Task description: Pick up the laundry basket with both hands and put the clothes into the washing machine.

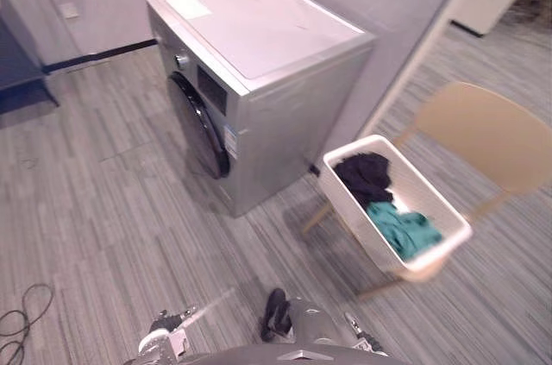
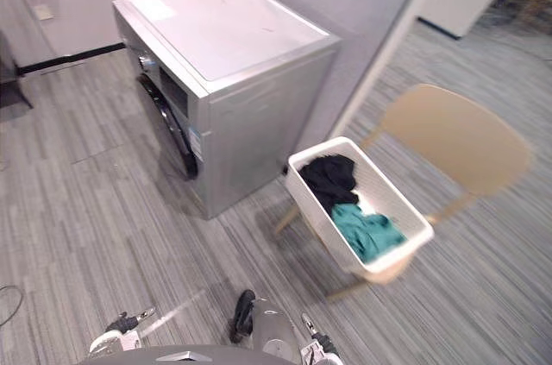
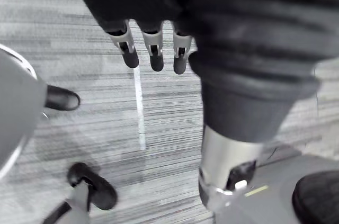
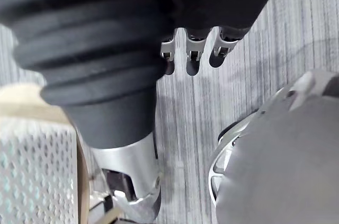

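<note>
A white perforated laundry basket (image 1: 355,225) rests tilted on a tan chair (image 1: 487,132), to the right of the silver washing machine (image 1: 259,33). Inside the basket lie a black garment (image 1: 364,177) and a teal garment (image 1: 404,229). The machine's dark round door (image 1: 197,123) faces left on its front. My left hand (image 3: 155,49) hangs over the grey floor with relaxed fingers, holding nothing. My right hand (image 4: 193,49) hangs the same way, empty, with the basket's wall (image 4: 32,181) and the chair's edge close beside it.
A grey wall stands behind the machine, and a white partition edge (image 1: 423,54) runs diagonally past the chair. A dark cabinet (image 1: 17,63) sits at the far left. Striped grey carpet (image 1: 103,210) spreads in front of the machine.
</note>
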You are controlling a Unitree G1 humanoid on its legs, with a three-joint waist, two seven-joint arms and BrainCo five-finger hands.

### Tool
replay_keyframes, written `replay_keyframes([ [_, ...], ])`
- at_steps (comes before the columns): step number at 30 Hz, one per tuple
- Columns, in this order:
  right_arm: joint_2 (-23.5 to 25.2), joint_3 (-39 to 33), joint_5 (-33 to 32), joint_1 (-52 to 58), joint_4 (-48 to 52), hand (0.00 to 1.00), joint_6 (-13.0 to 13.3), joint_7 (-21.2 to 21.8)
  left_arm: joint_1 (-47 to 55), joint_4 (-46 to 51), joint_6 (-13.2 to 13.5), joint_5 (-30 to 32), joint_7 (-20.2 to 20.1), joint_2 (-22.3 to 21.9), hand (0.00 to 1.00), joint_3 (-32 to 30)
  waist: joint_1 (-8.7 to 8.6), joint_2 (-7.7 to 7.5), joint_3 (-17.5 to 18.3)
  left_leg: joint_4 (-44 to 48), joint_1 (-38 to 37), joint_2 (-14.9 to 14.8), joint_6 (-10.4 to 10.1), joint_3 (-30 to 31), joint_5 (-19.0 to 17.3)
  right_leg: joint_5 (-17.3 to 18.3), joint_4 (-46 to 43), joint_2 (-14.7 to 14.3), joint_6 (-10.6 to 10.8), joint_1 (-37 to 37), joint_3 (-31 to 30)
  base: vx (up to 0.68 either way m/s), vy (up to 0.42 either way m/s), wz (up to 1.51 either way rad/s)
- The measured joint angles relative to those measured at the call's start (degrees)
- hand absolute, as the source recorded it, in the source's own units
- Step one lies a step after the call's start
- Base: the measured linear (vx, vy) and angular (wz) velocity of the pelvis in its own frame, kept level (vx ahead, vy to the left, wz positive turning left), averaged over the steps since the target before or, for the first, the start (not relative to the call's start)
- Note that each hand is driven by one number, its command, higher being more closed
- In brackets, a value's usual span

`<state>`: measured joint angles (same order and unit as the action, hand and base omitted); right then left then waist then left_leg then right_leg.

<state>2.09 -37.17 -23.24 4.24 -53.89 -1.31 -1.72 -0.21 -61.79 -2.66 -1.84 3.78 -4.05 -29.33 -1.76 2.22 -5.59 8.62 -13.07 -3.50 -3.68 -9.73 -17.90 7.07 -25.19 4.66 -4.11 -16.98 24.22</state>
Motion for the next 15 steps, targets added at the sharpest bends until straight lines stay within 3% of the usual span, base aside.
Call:
replay_keyframes([
  [2,-0.53,-0.13,-0.16,-1.73,1.7,0.0,0.31,0.0,-1.56,0.53,-0.13,-0.21,-0.3,-1.72,0.0,0.33,-0.25,1.07,-1.38,15.29,4.86,-0.36,-0.22,-0.1,4.0,0.98,-3.17,2.68,-0.53,2.88,0.25,0.72,-0.078,0.61],
  [3,-0.7,0.52,-0.61,-2.63,2.48,0.0,0.43,0.1,-2.78,0.4,-0.46,-0.21,-0.42,-1.7,0.0,0.59,-1.36,1.1,-2.95,29.72,8.62,-1.61,-1.38,-0.6,10.83,3.78,-9.46,3.19,0.87,2.39,0.18,0.32,-0.118,0.18],
  [4,-0.07,2.14,-1.24,-2.55,3.95,0.0,0.55,-0.1,-1.1,2.19,-0.57,-0.21,-0.32,-1.27,0.0,0.32,-0.16,2.19,-1.61,45.65,14.36,-5.88,-3.68,-1.85,15.17,-0.79,5.14,-0.49,0.3,6.53,-1.37,0.18,-0.117,0.0],
  [5,-0.76,2.94,-1.25,-2.26,4.19,0.0,0.81,-0.06,-0.94,2.82,-0.41,-0.22,-0.2,-1.38,0.0,0.1,-0.04,3.31,-2.0,50.27,15.61,-7.76,-3.19,-2.38,14.59,0.81,3.46,-1.08,0.15,7.42,-1.29,0.16,-0.057,-0.65],
  [6,-0.89,4.5,-1.24,-4.21,3.42,0.0,1.06,-0.13,-0.76,3.96,-0.32,-0.25,-0.29,-1.05,0.0,1.34,0.61,4.55,-2.3,58.67,20.51,-11.23,-1.23,-2.85,11.97,2.8,2.87,-2.48,0.02,9.88,-3.35,0.28,0.033,-0.61],
  [8,0.43,6.39,-1.27,-5.41,3.33,0.0,0.81,-0.2,-0.67,5.18,0.02,-0.66,0.07,-0.89,0.0,3.05,1.37,2.77,-3.41,57.08,26.02,-12.58,0.53,-3.22,9.09,3.19,5.66,-1.86,1.0,14.0,-5.19,0.4,0.067,-0.6],
  [9,1.44,7.75,-1.28,-5.62,3.31,0.0,0.69,-0.21,-0.25,6.54,0.52,-1.34,0.32,-0.34,0.0,4.03,2.24,1.08,-3.53,49.96,28.82,-14.9,0.6,-3.62,7.74,2.74,8.03,-0.91,2.0,16.25,-7.18,0.41,0.099,-0.5],
  [10,1.48,7.81,-1.29,-5.73,3.34,0.0,0.64,-0.18,-0.08,6.88,0.64,-1.51,0.53,-0.1,0.0,4.23,2.39,0.75,-3.54,47.99,29.27,-15.48,0.66,-3.59,7.71,2.68,8.34,-0.7,2.35,16.61,-7.86,0.49,0.165,-0.85],
  [11,2.04,8.48,-1.21,-6.19,3.33,0.0,0.32,-0.21,0.52,7.22,1.09,-1.54,1.13,0.87,0.0,4.67,2.88,-0.22,-3.48,38.43,29.38,-17.65,0.88,-3.11,7.97,2.53,8.64,0.34,3.51,17.57,-10.5,0.39,0.226,-1.05],
  [12,1.58,10.22,-1.13,-6.44,3.41,0.0,0.3,-0.2,1.39,7.15,1.35,-1.53,1.84,1.02,0.0,4.52,3.18,-0.31,-3.5,26.76,27.64,-19.5,1.34,-1.13,9.67,2.57,8.13,1.43,5.1,17.91,-13.41,0.39,0.274,-1.22],
  [13,1.31,10.33,-1.11,-6.55,3.42,0.0,0.34,-0.18,1.91,7.12,1.39,-1.53,2.09,0.9,0.0,4.45,3.24,-0.2,-3.43,21.79,26.46,-20.1,1.43,0.58,11.02,2.94,7.61,2.01,5.97,17.86,-15.05,0.36,0.385,-1.35],
  [15,-0.2,12.29,-0.99,-6.57,3.35,0.0,0.67,-0.15,3.28,6.44,1.39,-1.61,2.39,0.77,0.0,4.52,3.46,0.49,-2.45,11.41,24.06,-20.4,-0.68,9.4,18.16,6.36,5.6,4.5,11.58,17.08,-20.97,0.36,0.512,-1.27],
])
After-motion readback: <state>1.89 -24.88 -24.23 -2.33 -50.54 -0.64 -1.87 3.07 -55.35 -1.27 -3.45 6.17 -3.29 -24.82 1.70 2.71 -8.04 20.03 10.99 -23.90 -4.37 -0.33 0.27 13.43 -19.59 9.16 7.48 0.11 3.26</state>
